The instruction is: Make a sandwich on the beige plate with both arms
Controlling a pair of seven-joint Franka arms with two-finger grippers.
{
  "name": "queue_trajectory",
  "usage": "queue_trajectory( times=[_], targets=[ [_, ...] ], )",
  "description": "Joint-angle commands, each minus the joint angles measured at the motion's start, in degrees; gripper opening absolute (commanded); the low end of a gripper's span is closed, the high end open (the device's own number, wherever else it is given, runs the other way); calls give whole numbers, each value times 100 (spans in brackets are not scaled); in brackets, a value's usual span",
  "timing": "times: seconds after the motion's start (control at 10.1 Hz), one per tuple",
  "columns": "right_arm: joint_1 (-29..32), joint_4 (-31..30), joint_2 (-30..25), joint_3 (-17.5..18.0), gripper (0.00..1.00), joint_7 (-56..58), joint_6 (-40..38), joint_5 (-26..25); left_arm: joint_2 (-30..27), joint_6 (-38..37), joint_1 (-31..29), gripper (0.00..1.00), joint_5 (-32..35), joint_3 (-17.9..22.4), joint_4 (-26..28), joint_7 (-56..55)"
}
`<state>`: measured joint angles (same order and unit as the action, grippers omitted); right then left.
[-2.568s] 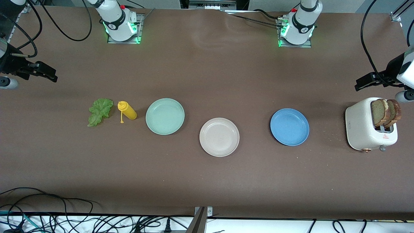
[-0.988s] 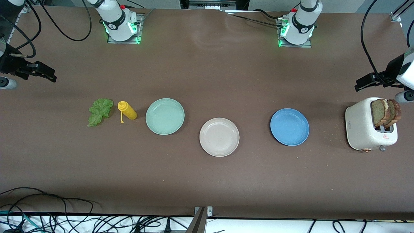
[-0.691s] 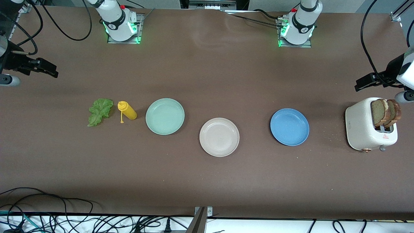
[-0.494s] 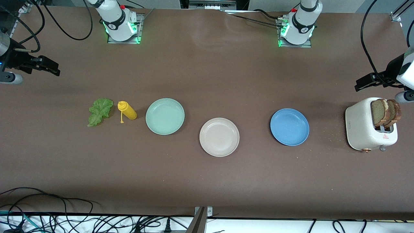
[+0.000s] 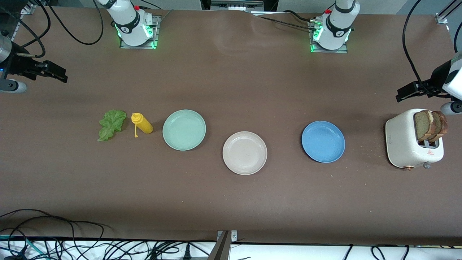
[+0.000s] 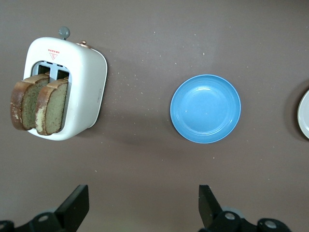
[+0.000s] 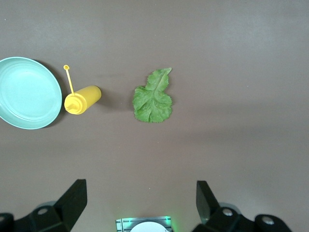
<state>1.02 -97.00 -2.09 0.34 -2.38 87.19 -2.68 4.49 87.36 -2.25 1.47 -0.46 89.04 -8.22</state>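
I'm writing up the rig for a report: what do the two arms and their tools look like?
Both arms are white and jointed, with black bands and a round logo near the base, a red button there, and green lights glowing at their metal mounting plates. Loose black cables trail from each. The left tool and right tool are black, each with two flat, wedge-shaped fingers.

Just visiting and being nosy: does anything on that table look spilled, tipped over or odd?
Mostly tidy. The yellow squeeze bottle stands upright beside the lettuce leaf, its cap dangling open, and pale crumbs speckle the table between the toaster and the blue plate. Nothing looks broken.
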Motion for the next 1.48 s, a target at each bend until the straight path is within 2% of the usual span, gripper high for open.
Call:
queue_trajectory(
  times=[0.0,0.49,1.38],
  targets=[
    [-6,40,-37,-17,100,-69,-53,170,96,-141,-47,100,-191,20,-202,128],
    [-6,14,-45,-148,100,-60,-106,197,96,-141,-47,100,-191,20,-202,128],
    [-6,-3,-37,-184,100,-60,-106,206,96,-141,-56,100,-191,20,-202,128]
  ],
)
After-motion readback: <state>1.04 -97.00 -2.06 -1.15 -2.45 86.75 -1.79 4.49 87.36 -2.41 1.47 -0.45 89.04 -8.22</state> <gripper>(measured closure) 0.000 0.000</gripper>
